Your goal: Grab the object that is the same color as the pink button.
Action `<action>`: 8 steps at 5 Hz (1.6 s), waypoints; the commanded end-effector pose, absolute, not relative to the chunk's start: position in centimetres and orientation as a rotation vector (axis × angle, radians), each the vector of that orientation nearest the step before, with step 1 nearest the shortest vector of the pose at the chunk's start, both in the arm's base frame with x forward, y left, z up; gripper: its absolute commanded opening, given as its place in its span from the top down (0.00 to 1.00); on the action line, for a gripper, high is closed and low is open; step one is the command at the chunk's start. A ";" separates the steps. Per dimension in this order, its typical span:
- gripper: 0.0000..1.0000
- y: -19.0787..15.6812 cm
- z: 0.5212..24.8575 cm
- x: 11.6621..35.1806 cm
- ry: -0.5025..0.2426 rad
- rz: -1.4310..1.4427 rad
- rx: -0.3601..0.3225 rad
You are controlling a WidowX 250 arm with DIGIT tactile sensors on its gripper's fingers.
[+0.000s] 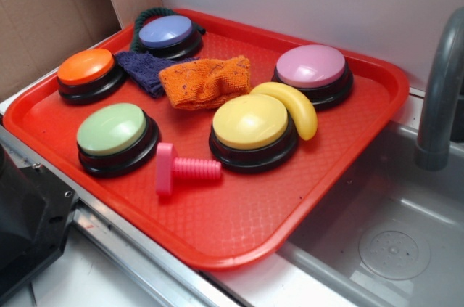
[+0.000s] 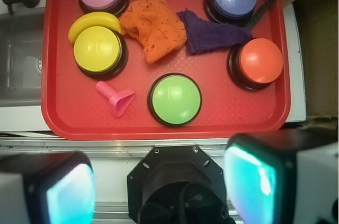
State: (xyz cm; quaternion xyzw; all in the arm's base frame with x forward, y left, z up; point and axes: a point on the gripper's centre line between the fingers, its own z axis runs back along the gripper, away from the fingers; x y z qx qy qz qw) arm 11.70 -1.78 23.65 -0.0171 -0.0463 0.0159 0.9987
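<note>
On the red tray (image 1: pixel 348 147), pink bolt (image 1: pixel 185 169) lies unheld; gripper (image 2: pixel 159 187) wide.

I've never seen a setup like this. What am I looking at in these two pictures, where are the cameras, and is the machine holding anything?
These are two views of one scene. The exterior picture is taken from beside a red tray that sits next to a grey sink. The wrist picture comes from a camera on the robot arm itself, looking straight down. The two blurry pads with a teal glow at its bottom edge are the fingers of the gripper, the part that grasps. They stand apart and hold nothing.

On the tray are five dome buttons: the pink button, a lavender-blue one, an orange one, a green one and a yellow one. There is also a banana, an orange cloth, a purple cloth and a pink toy bolt, which lies between the green and yellow buttons.
</note>
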 end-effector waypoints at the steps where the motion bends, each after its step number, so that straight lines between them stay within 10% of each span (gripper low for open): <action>1: 0.00 -1.8 23.6 11.7 -0.093 0.032 -0.034; 3: 0.00 -4.2 19.5 12.6 -0.091 0.209 -0.145; 8: 0.00 -7.9 5.4 18.0 0.009 0.461 -0.159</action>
